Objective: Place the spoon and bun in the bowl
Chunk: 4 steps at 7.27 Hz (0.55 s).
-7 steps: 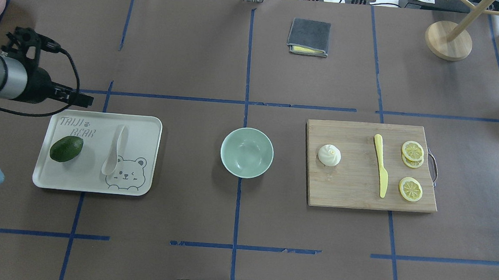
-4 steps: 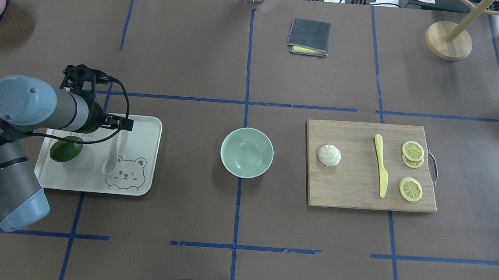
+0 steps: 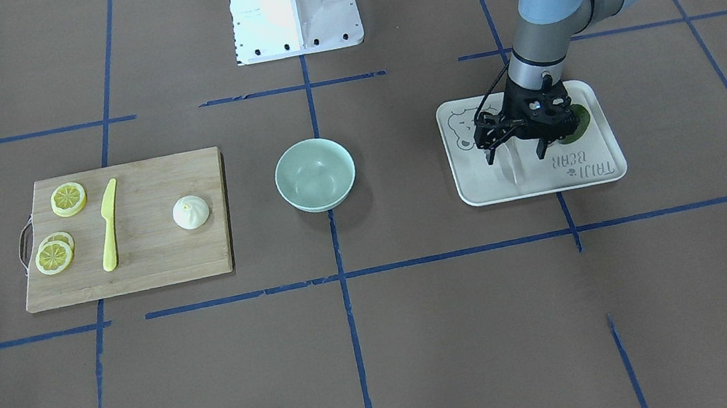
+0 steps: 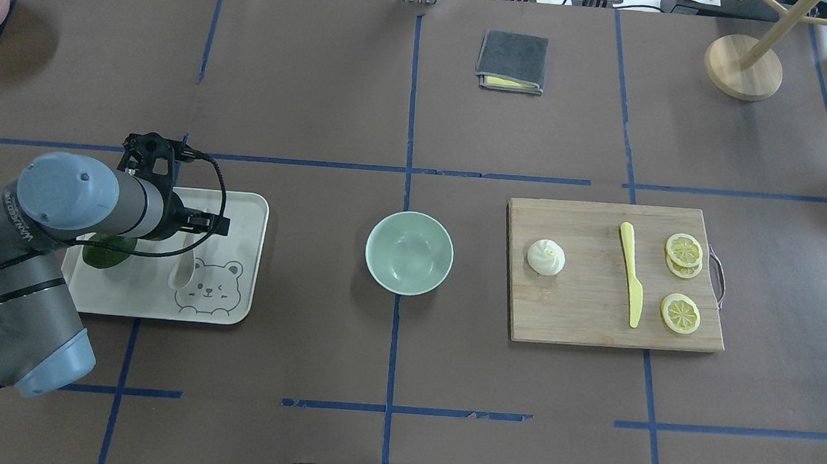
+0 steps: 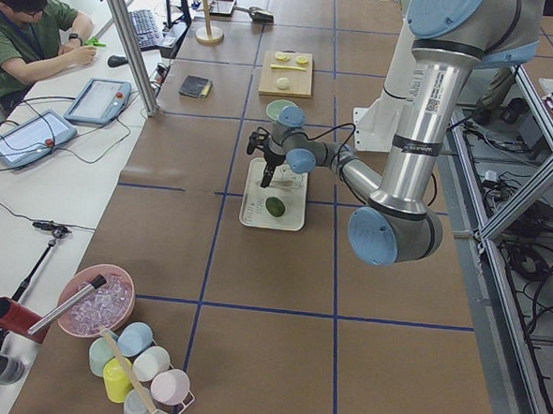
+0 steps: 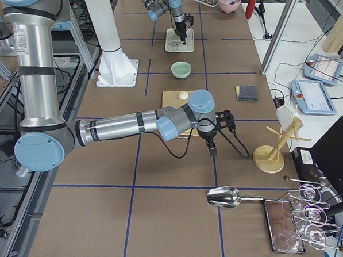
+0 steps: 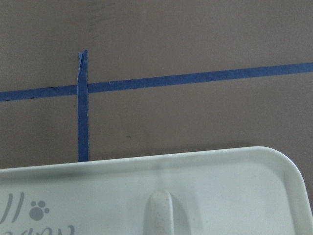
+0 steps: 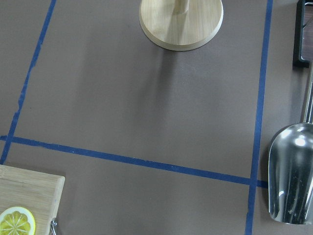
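Note:
The pale spoon (image 4: 181, 272) lies on the cream tray (image 4: 234, 299), with its handle pointing to the far side. My left gripper (image 3: 515, 153) is open and hovers over the handle, one finger on each side. The handle's tip shows in the left wrist view (image 7: 160, 213). The white bun (image 4: 545, 257) sits on the wooden board (image 4: 582, 320). The mint-green bowl (image 4: 409, 253) stands empty at the table's middle. My right gripper (image 6: 212, 150) shows in the exterior right view, above the table near the wooden stand. I cannot tell whether it is open or shut.
A dark green fruit (image 3: 577, 121) lies on the tray beside the left gripper. A yellow knife (image 4: 630, 276) and lemon slices (image 4: 684, 249) lie on the board. A grey cloth (image 4: 511, 61), a wooden stand (image 4: 743, 66) and a metal scoop (image 8: 293, 176) lie further off.
My left arm has swung in from the left edge to over the tray, and its gripper is now above the spoon's handle. Nothing else has moved.

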Available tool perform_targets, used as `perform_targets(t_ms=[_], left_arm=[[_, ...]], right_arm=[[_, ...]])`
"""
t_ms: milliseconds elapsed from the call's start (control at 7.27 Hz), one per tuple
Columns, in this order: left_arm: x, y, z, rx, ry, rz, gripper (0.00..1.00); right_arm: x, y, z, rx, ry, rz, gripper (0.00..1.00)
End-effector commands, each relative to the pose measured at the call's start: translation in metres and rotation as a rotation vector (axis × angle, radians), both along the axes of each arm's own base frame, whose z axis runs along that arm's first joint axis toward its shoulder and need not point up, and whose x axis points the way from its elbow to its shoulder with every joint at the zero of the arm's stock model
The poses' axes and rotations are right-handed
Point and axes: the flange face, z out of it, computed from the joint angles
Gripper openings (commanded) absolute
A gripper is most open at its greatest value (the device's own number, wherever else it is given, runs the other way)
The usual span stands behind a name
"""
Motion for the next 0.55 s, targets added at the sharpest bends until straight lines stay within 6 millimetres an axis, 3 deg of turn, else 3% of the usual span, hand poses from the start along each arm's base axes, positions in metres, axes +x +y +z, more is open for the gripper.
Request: perform_targets(t_ms=[0,138,275,413], left_arm=[[0.0039,0.0007,0.0113,-0.009,-0.007,0.001,0.87],[0.0039,0.0008,0.0089,-0.024,0.003,-0.015,0.74],[0.0031,0.0013,0.0058,-0.042,0.017,-0.035,0.31],[0.0018,0.0022,0.0028,-0.041,0.023,-0.037,0.0]], right_arm=[[-0.0001,0.0,-0.0006,0.002,0.001,0.0,1.0],[-0.0001,0.0,-0.0006,0.002,0.001,0.0,1.0],[-0.0001,0.0,-0.0014,0.003,0.0,0.0,1.0],[-0.0001,0.0,-0.0014,0.003,0.0,0.0,1.0]])
